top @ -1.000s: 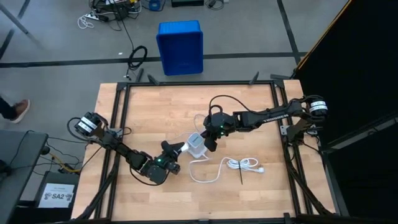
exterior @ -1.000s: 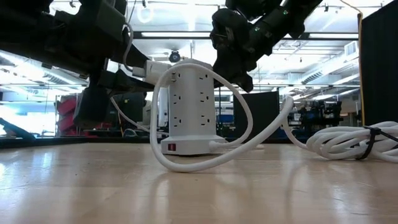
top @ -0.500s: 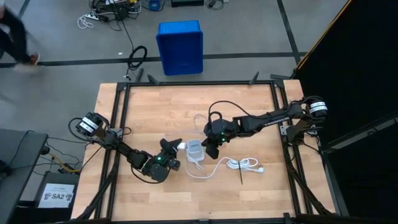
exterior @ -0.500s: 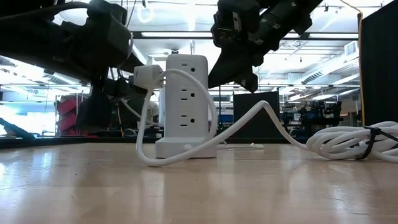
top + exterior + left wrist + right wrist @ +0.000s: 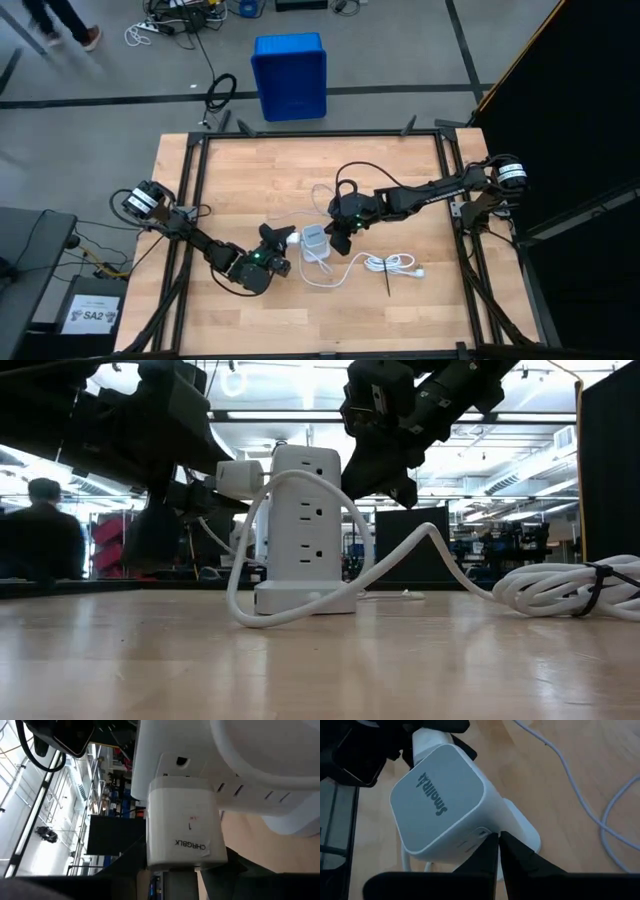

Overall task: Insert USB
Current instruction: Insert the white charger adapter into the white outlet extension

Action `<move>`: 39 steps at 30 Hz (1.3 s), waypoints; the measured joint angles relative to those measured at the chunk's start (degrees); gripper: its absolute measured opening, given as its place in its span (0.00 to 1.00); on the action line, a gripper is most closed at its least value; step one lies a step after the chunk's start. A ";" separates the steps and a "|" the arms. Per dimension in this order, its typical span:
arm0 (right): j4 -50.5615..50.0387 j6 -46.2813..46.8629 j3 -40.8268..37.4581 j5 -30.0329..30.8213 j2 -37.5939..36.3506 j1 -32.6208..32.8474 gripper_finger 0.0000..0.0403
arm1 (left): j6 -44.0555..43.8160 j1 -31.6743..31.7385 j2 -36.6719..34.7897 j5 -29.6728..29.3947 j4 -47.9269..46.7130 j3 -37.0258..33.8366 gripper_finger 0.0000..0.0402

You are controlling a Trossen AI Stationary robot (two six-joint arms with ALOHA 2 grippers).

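Turned and slid a little toward the left claw [image 5: 284, 241] over the last second, the white power tower [image 5: 315, 243] now stands with one socket face against the charger block [image 5: 182, 822]; that claw is clenched on the block and holds it to the tower. The right claw [image 5: 336, 238] sits at the tower's opposite side, fingers pinched together on nothing. The USB [image 5: 318, 193] lies loose on the table [image 5: 250, 180], apart from both claws; from the left claw it is past the tower, from the right claw just behind, beside its own forearm, so the right arm is nearer. Its visible stretch curls in a loop with no single axis; I cannot tell which way a plug points. The bundled cord [image 5: 395, 263] lies on the right claw's other side.
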 joint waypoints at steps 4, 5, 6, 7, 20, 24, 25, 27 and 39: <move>-0.36 -0.39 0.13 1.80 -0.02 -0.01 0.00 | 1.37 -0.53 0.00 -1.67 -0.29 0.16 0.30; -0.41 -0.73 0.16 2.47 -0.02 -0.02 0.00 | 1.35 -0.76 0.00 -1.72 -0.27 0.16 0.29; -0.44 -1.41 0.20 3.03 -0.02 -0.03 0.00 | 1.35 -0.99 0.00 -1.72 -0.27 0.19 0.29; -0.45 -2.36 0.24 3.59 -0.02 -0.16 0.00 | 1.36 -1.29 0.00 -1.78 -0.27 0.20 0.29; -1.14 -8.64 0.37 7.33 -4.46 -0.84 0.00 | -0.38 -3.43 0.02 -0.01 -1.14 0.16 0.01; -0.65 -11.40 0.37 9.46 -6.88 0.17 0.00 | -0.40 -3.43 0.02 -0.29 -1.04 0.16 0.01; -0.17 -12.19 0.37 9.44 -7.31 0.54 0.00 | -0.40 -3.43 0.02 -0.46 -1.03 0.16 0.01; 1.47 -13.79 0.37 9.32 -7.79 1.50 0.00 | -0.54 -3.43 0.02 -0.54 -1.03 0.16 0.01; 13.39 -36.48 0.22 10.27 1.20 10.19 0.18 | -1.76 -3.45 -0.04 -0.73 -0.64 0.08 0.00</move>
